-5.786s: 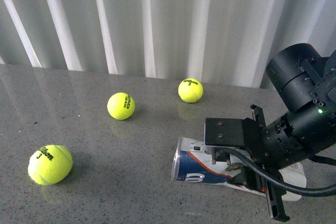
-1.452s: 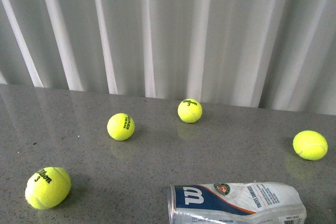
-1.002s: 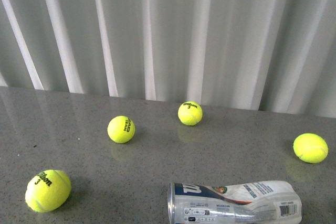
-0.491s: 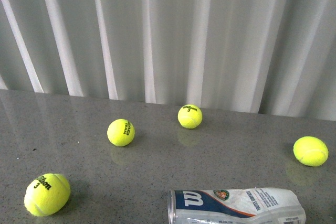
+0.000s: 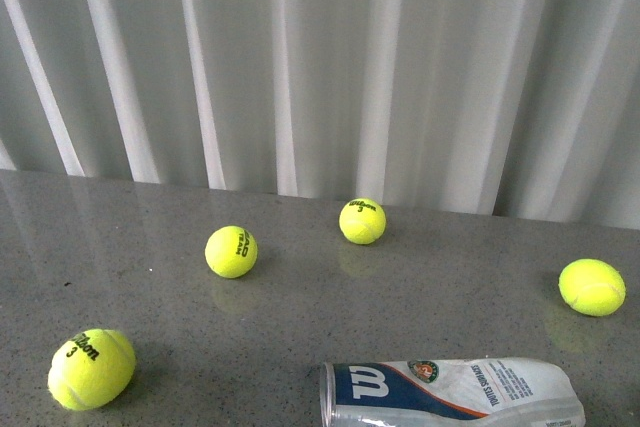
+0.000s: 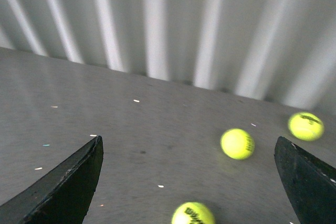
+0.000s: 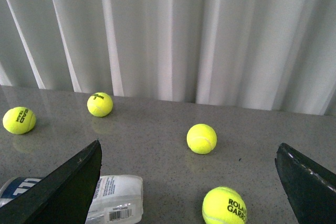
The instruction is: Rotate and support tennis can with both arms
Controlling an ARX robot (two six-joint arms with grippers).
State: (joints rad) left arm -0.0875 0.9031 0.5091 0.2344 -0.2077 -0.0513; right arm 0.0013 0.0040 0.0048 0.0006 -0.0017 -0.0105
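The tennis can [image 5: 455,391] lies on its side at the table's front edge, open mouth to the left, navy W label up, its right end crumpled. In the right wrist view the can's white end [image 7: 113,199] shows beside one finger. Neither arm appears in the front view. My left gripper [image 6: 194,182] stands open above the table, with only tennis balls far beyond its black fingers [image 6: 63,187]. My right gripper [image 7: 189,182] is open too, holding nothing, its fingers [image 7: 68,187] wide apart.
Yellow tennis balls lie loose on the grey table: one at front left [image 5: 91,368], one mid-left [image 5: 231,251], one at the back [image 5: 362,220], one at the right [image 5: 591,286]. Another ball [image 7: 224,206] sits near the right gripper. A white pleated curtain [image 5: 320,57] backs the table.
The right arm that was over the can has left the front view. The can has rolled slightly, its W label turning back up. The view has tilted a little upward.
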